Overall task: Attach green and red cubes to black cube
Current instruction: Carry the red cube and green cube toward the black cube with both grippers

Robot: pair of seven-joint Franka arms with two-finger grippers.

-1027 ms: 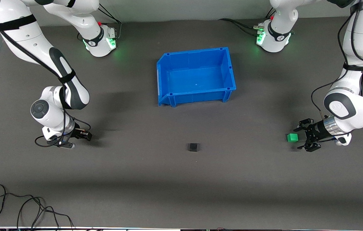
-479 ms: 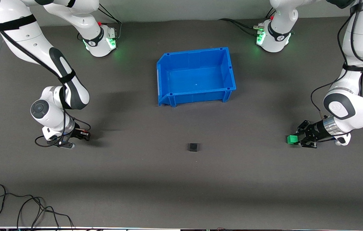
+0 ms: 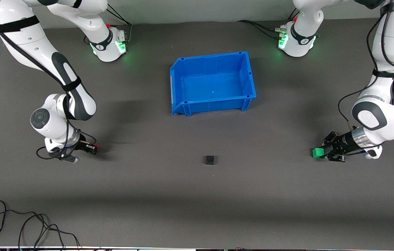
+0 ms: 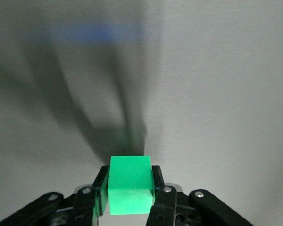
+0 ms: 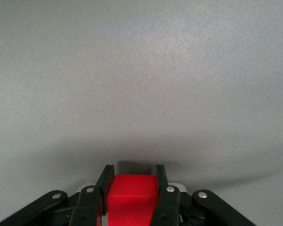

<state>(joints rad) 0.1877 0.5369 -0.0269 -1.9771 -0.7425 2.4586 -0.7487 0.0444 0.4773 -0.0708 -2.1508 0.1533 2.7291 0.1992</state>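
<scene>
At lower centre of the front view, the small matte black cube (image 3: 210, 160) sat alone on the grey mat (image 3: 197, 195), nothing attached yet. My left gripper (image 3: 323, 153) clamped the bright green plastic cube (image 3: 317, 152) at right; my right gripper (image 3: 92, 147) pinched the red plastic cube (image 5: 131, 195) at left, wrists bent low.

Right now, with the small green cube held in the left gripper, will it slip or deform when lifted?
The small green cube probably stays put: the left gripper presses two flat faces squarely. It looks rigid, its edges straight under the grip. It seems light, being small, and its flat sides should not roll.
</scene>
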